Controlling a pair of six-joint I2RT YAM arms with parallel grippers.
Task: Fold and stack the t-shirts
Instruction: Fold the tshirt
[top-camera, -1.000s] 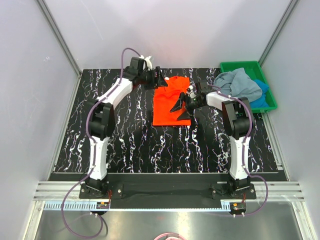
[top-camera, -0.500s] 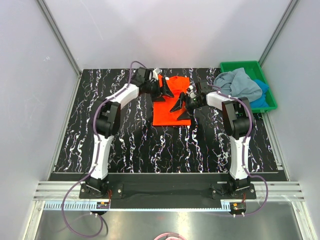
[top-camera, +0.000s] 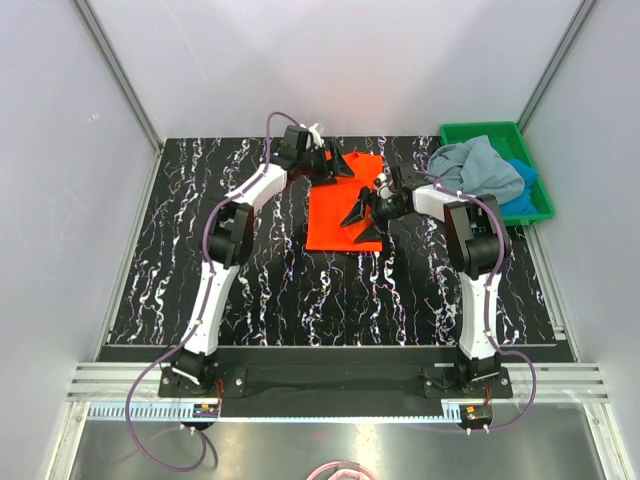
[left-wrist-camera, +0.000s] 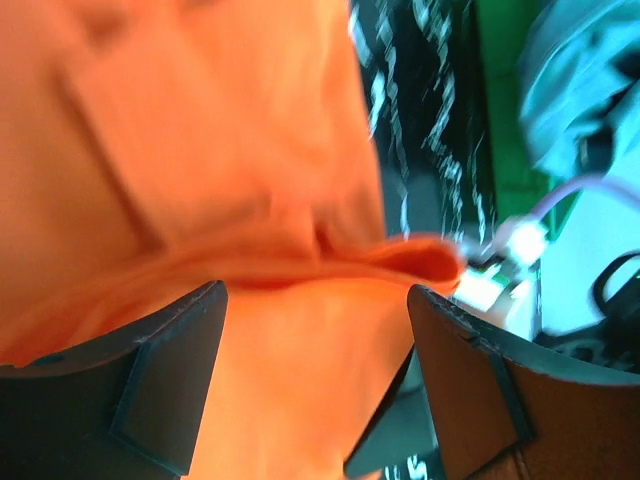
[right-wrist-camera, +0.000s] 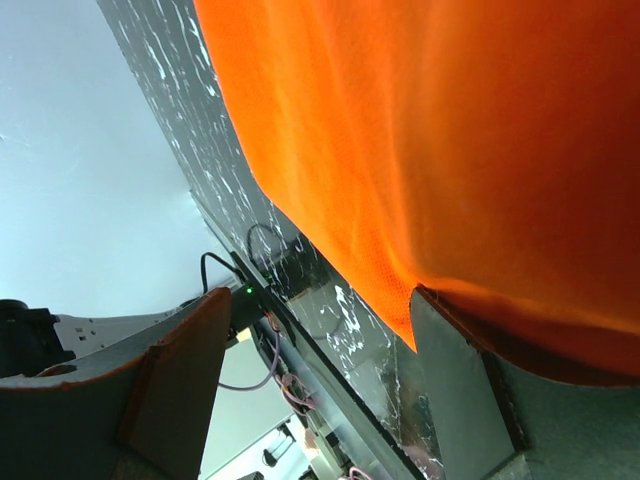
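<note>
A bright orange cloth t-shirt (top-camera: 328, 220) lies partly folded into a rough upright rectangle on the black, white-veined tabletop (top-camera: 250, 290), towards its far middle. The left gripper (top-camera: 338, 166) sits at the shirt's far left corner. In the left wrist view its jaws are spread wide and released, with a raised crease of orange cloth (left-wrist-camera: 200, 150) running across just beyond them. The right gripper (top-camera: 363, 218) is over the shirt's right edge. Its jaws are also parted and released, and in the right wrist view the orange cloth (right-wrist-camera: 450, 130) drapes down against one finger (right-wrist-camera: 480, 400), though it is not pinched.

At the far right corner stands a green plastic tray (top-camera: 480, 128). It holds a crumpled grey-blue t-shirt (top-camera: 475, 165), which spills over the tray's left rim, and a bright blue t-shirt (top-camera: 525, 185) partly under it on the right.
</note>
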